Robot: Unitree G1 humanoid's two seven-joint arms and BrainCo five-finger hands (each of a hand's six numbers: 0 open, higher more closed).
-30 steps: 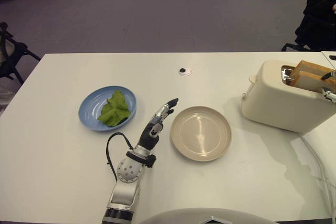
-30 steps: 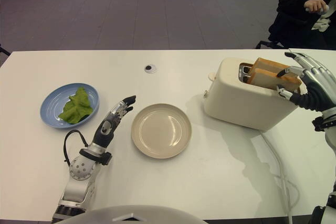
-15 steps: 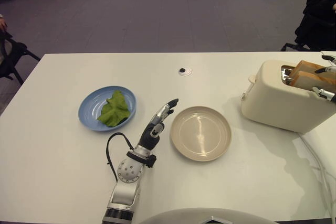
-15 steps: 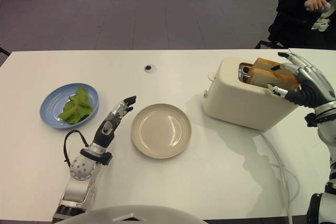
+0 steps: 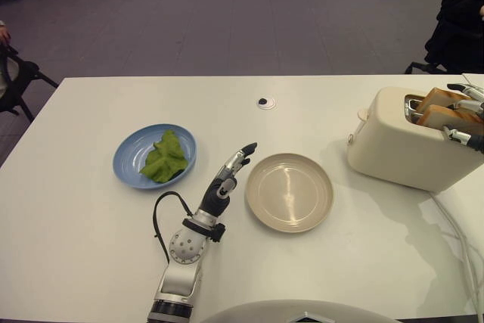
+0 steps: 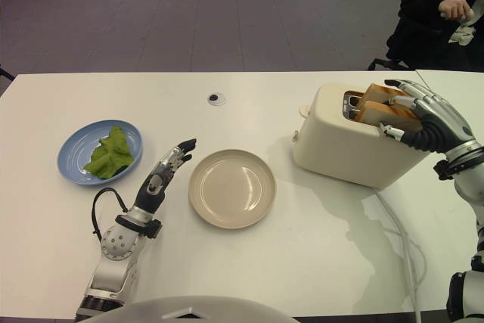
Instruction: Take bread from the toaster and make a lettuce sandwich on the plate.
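Note:
A cream toaster (image 6: pixel 340 141) stands on the right of the white table, and two slices of bread (image 6: pixel 372 111) stick out of its slots. My right hand (image 6: pixel 427 122) is at the toaster's right end, fingers over the far side of the slices and thumb on the near side, spread wide around them. The beige plate (image 6: pixel 232 187) sits bare in the middle. A leaf of green lettuce (image 6: pixel 110 153) lies in a blue dish (image 6: pixel 72 163) at the left. My left hand (image 6: pixel 162 175) is held above the table between dish and plate, fingers straight and holding nothing.
The toaster's white cable (image 6: pixel 401 240) trails along the table toward the front right edge. A small black grommet (image 6: pixel 216 98) sits in the tabletop behind the plate. Bare tabletop (image 6: pixel 302 262) lies in front of the plate.
My right hand has moved left over the toaster and its fingers have stayed spread. The left hand, plate and lettuce have stayed put.

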